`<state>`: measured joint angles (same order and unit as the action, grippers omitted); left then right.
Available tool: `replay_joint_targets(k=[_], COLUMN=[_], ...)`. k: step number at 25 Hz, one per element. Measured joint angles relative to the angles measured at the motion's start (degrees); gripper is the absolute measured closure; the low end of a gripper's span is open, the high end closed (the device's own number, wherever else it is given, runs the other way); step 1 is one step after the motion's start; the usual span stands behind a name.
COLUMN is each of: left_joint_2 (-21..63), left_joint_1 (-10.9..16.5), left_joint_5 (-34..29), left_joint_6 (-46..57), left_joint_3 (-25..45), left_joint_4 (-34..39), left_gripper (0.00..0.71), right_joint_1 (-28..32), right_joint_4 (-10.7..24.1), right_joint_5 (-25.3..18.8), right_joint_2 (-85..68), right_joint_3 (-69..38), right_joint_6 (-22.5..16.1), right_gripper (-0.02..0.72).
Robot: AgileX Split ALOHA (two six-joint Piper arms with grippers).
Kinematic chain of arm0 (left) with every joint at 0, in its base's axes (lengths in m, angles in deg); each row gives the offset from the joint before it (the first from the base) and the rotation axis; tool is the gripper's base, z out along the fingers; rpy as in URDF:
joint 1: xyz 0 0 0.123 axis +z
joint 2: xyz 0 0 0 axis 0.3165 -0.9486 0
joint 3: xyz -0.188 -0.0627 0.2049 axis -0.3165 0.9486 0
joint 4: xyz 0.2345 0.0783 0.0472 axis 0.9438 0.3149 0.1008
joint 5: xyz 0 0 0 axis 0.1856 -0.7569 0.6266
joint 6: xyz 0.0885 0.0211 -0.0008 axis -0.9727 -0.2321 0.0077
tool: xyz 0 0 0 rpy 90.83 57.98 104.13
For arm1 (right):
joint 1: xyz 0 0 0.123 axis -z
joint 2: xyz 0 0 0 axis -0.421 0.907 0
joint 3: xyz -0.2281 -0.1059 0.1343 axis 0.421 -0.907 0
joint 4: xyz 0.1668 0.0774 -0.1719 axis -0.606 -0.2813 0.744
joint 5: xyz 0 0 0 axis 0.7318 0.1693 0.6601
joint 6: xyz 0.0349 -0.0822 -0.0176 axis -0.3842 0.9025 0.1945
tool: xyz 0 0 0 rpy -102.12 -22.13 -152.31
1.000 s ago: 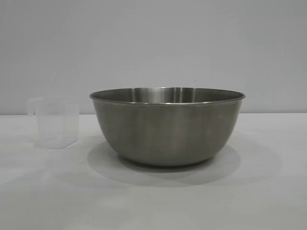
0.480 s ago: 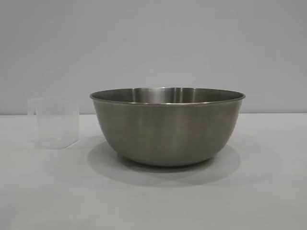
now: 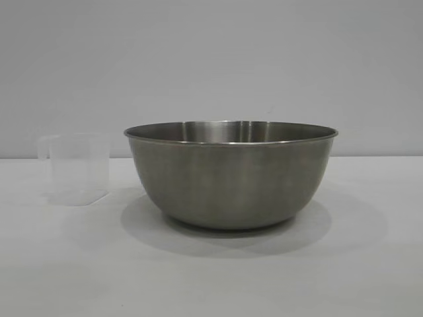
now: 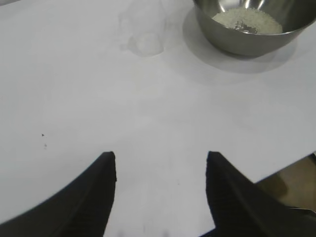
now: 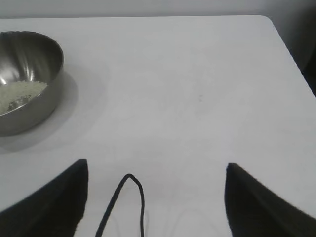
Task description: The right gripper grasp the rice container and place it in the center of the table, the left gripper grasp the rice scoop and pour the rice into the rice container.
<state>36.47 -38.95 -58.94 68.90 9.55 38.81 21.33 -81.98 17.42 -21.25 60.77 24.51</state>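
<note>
The steel rice container [image 3: 230,175] stands on the white table [image 3: 211,277] near the middle. Rice [image 4: 247,20] lies heaped inside the container [image 4: 247,34]; the right wrist view also shows the rice [image 5: 17,94] in the container [image 5: 29,84]. The clear rice scoop [image 3: 76,168] stands upright and empty to the container's left, apart from it; it appears as a faint scoop [image 4: 143,29] in the left wrist view. My left gripper [image 4: 160,160] is open over bare table, well back from the scoop. My right gripper [image 5: 157,170] is open wide over bare table, away from the container.
A thin black cable loop [image 5: 131,197] hangs between the right gripper's fingers. The table's rounded far corner [image 5: 266,19] and side edge show in the right wrist view. A brown floor patch [image 4: 291,182] lies past the table edge near the left gripper.
</note>
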Motion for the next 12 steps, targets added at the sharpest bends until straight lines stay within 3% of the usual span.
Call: replay_joint_targets(k=[7,12], left_joint_2=[2.69,2.69], left_joint_1=[0.00,0.00], left_joint_5=[-0.94,1.69], left_joint_6=[-0.13,-0.17], left_joint_3=[0.00,1.18], left_joint_4=[-0.15,0.48], left_gripper=[0.359,0.359], right_joint_1=[0.00,0.00], right_joint_4=[0.00,0.00], right_joint_5=[0.00,0.00], right_joint_2=[0.00,0.00], right_joint_3=[0.00,0.00], right_joint_6=[0.00,0.00], right_gripper=[0.194,0.194])
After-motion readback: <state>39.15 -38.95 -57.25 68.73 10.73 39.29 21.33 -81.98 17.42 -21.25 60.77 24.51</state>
